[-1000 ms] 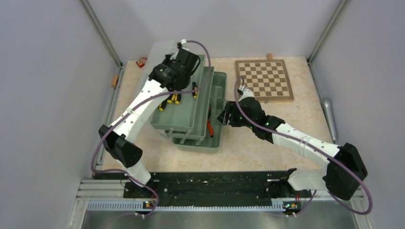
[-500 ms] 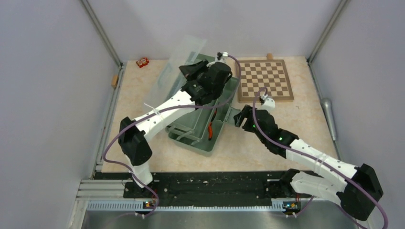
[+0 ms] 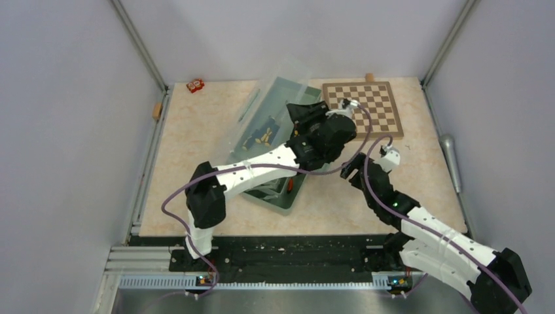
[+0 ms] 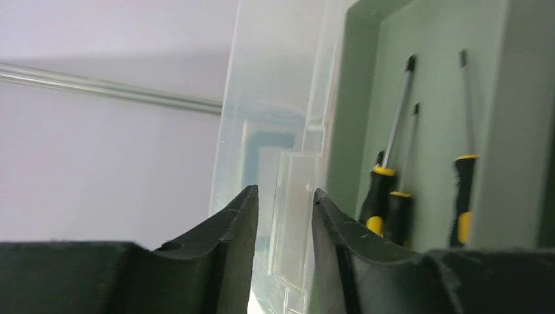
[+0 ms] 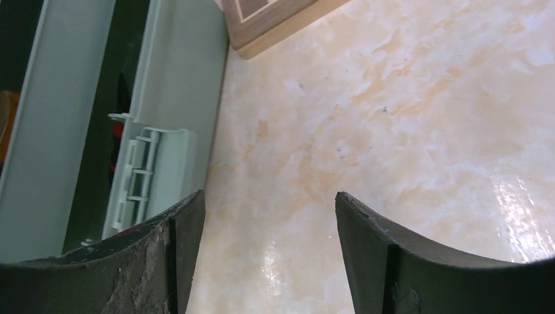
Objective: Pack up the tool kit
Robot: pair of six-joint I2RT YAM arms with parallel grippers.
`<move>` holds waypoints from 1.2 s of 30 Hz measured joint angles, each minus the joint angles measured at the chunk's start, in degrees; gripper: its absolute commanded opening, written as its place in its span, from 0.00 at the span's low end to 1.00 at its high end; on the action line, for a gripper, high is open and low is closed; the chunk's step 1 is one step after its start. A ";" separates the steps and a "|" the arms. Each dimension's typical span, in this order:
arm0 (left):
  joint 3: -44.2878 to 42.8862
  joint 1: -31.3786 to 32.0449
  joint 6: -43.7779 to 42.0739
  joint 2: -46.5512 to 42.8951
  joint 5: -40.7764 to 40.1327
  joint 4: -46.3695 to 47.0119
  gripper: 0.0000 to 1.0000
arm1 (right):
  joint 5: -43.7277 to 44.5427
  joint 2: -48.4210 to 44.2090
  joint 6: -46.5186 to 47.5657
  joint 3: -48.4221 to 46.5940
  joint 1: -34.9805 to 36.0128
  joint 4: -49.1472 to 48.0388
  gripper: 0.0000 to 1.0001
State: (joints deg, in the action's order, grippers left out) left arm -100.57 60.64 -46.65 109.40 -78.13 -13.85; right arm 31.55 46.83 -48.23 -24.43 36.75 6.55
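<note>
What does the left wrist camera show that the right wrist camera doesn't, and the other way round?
Only the left wrist view: the translucent lid standing between the left gripper's parted fingers, and yellow-and-black screwdrivers. Only the right wrist view: bare table, a corner of the chessboard, a pale-green latch, and the open, empty right gripper. Both: the pale-green toolbox.

Soft, even light from above fills the top view, and shadows are faint. In the right wrist view the tabletop (image 5: 393,98) shows white glare at the near right. In the left wrist view the left gripper (image 4: 285,191) looms dark and blurred, while the screwdrivers (image 4: 381,190) beyond it look sharper.
</note>
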 measured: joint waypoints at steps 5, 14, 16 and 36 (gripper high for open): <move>-0.17 6.14 -1.25 1.53 1.62 8.02 0.62 | 1.44 -1.84 -0.57 2.91 -0.46 -1.31 0.72; -6.45 15.21 2.93 1.53 4.74 8.76 0.69 | 2.23 -7.65 -2.47 7.67 -0.57 -4.46 0.72; -8.85 15.58 7.67 1.44 6.78 4.33 0.71 | 1.77 -9.42 -2.71 8.74 -0.57 -4.37 0.72; 3.96 -37.88 59.87 -29.27 61.55 -26.95 0.78 | -29.81 3.37 -5.35 -1.25 -9.25 -8.00 0.80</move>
State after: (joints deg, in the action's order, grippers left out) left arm -96.62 22.76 13.21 80.14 -16.58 -40.80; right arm 1.74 50.19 -53.58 -25.67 27.51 -1.45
